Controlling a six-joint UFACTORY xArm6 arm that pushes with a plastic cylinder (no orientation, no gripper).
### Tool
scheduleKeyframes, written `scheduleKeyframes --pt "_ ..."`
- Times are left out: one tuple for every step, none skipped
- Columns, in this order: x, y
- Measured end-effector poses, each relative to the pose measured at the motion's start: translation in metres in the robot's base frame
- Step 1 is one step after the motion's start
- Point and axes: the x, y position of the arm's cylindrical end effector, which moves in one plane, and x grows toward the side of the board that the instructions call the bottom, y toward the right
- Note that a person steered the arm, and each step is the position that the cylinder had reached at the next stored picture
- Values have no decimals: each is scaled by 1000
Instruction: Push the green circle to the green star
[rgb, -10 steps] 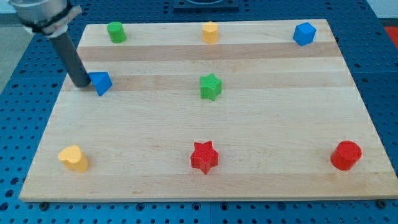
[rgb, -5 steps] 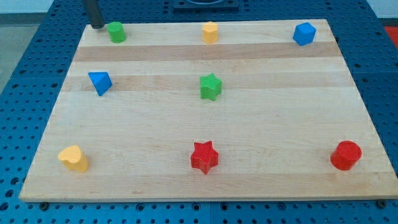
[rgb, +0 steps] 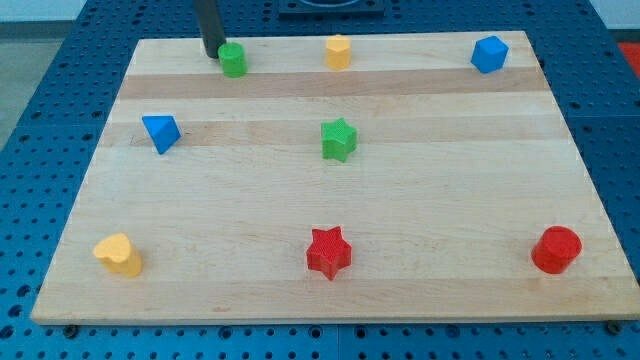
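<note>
The green circle (rgb: 233, 59) sits near the board's top edge, left of centre. My tip (rgb: 213, 55) touches its upper left side; the dark rod rises out of the view's top. The green star (rgb: 339, 139) lies in the board's middle, below and to the right of the circle.
A yellow block (rgb: 338, 51) sits at the top centre and a blue cube (rgb: 489, 54) at the top right. A blue triangle-like block (rgb: 161, 132) is at the left. A yellow heart (rgb: 118, 254), red star (rgb: 328, 251) and red circle (rgb: 556, 250) line the bottom.
My tip went from beside the blue triangle up to the green circle's left, then pushed the circle to the right and slightly down.
</note>
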Motion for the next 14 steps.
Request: scheduleKeyframes --pt "19 23" --pt "47 43" --pt "69 73" --pt "93 95" --pt "116 113" --pt "130 129" --pt "130 129" --pt "130 129" --pt "130 129" --pt "127 130" --pt "102 130" --pt "95 109" --pt "131 82" --pt "147 68"
